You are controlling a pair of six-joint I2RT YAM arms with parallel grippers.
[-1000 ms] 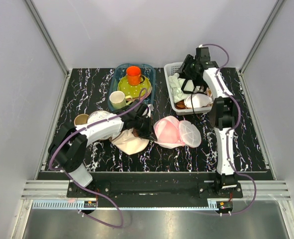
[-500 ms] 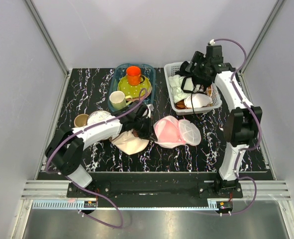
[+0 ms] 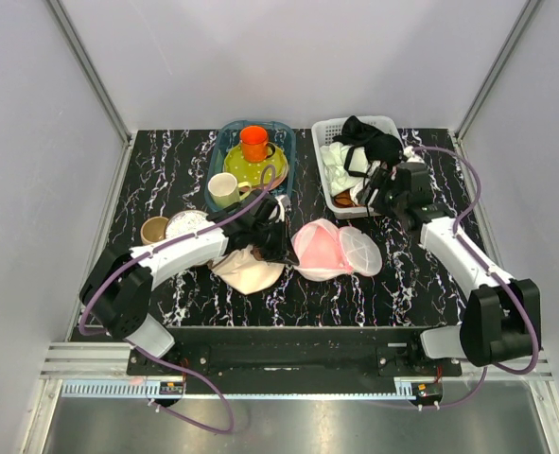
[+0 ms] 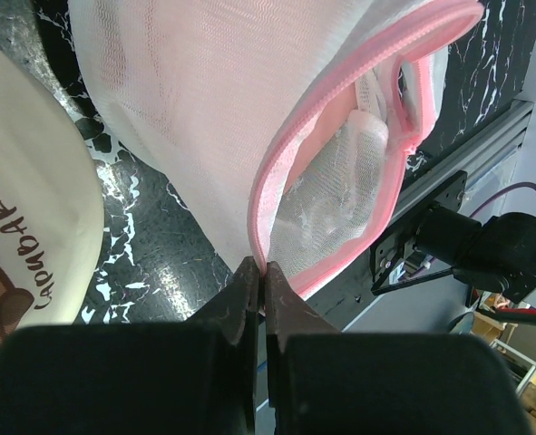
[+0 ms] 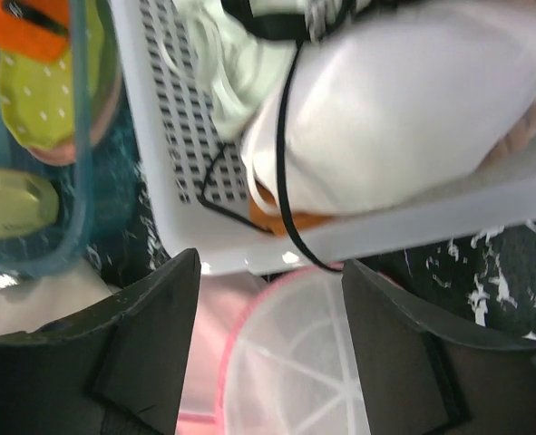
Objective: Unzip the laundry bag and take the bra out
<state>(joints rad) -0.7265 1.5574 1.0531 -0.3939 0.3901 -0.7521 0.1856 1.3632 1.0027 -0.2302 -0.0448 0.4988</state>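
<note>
**Pink-rimmed laundry bag (image 3: 359, 253) lying open mid-tabletop, left tool pinching its edge**

So, nearest the arm bases: the bag lies on the black marbled tabletop (image 3: 165, 180) roughly in the middle, folded out into two round halves side by side. The right half is white mesh with spoke ribs. The left half looks pink, and that's the bag's own inside. The left tool (image 4: 260, 272) is pressed together on the bag's pink rim at its left edge. In the left wrist view the pink edge runs straight down into the closed fingers. Just left of the bag there's a beige cap (image 3: 244, 271) with a brown mark, partly under the left arm.

A bit further back, the right tool (image 5: 269, 265) hangs over the strip between the bag and the white basket (image 3: 323, 180), fingers well apart, nothing between them. The basket holds a white domed item (image 5: 404, 118), some pale green cloth (image 5: 236, 86) and a black garment (image 3: 369, 142). Left of it, at the far side, is a blue tub (image 3: 284, 132) with an orange cup (image 3: 253, 142) and a yellow-green dotted plate (image 3: 255, 168). A pale mug (image 3: 224, 189) stands at its near-left corner.
</note>
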